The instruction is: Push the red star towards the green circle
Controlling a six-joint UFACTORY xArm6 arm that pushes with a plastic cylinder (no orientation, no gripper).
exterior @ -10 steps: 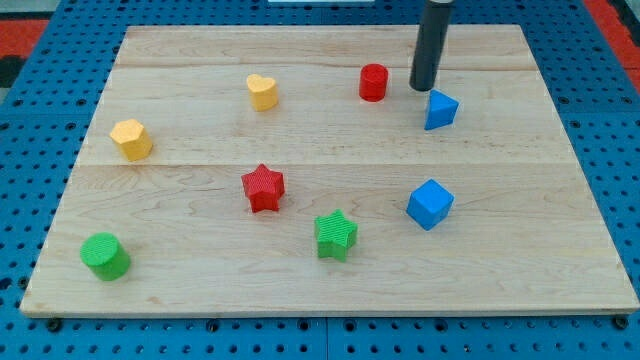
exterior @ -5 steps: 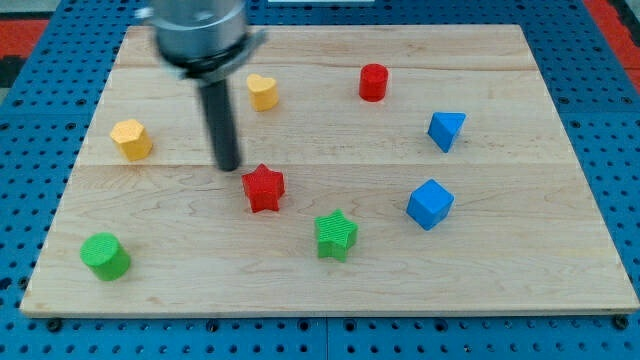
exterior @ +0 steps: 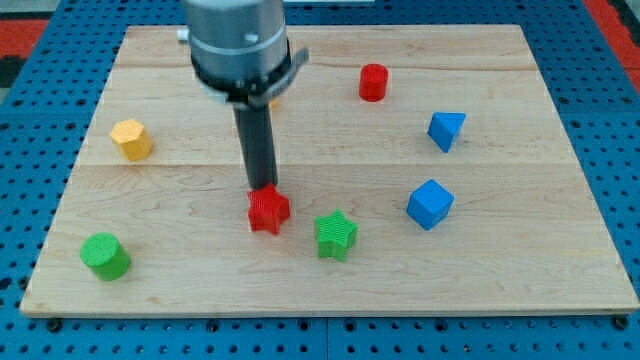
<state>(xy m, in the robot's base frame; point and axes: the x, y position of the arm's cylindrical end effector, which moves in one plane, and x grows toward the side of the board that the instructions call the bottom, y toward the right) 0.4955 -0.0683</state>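
**Camera view: tip against far edge of red star**

Red star [exterior: 268, 211] lies near the middle of the wooden board [exterior: 560, 270], slightly left of centre and toward the near half. My tip [exterior: 262, 188] stands at the star's far edge, in contact or all but so; the exact margin cannot be resolved. The rod rises straight from there to a grey cylindrical housing [exterior: 238, 45] at the far side of the view. The arm carries no pincer: it ends in this rod alone, and it has hold of nothing.

Green circle [exterior: 105, 256] sits in the near-left corner of the board, well apart from the star, to the star's left and nearer the board's front edge. Bare wood lies between the two.

Green star [exterior: 336, 235] lies just to the right of the red star and slightly nearer, close but not touching. Blue cube [exterior: 430, 204] lies further right at about the red star's depth. A second blue block [exterior: 445, 131], wedge-like in shape, sits beyond it toward the far right. Red cylinder [exterior: 373, 82] stands at the far side, right of the housing. Yellow block [exterior: 131, 139], roughly hexagonal, sits at the left, at mid-depth. A sliver of another yellow block shows just behind the housing, mostly hidden; its shape cannot be read.

The board rests on a blue perforated surface [exterior: 30, 150].
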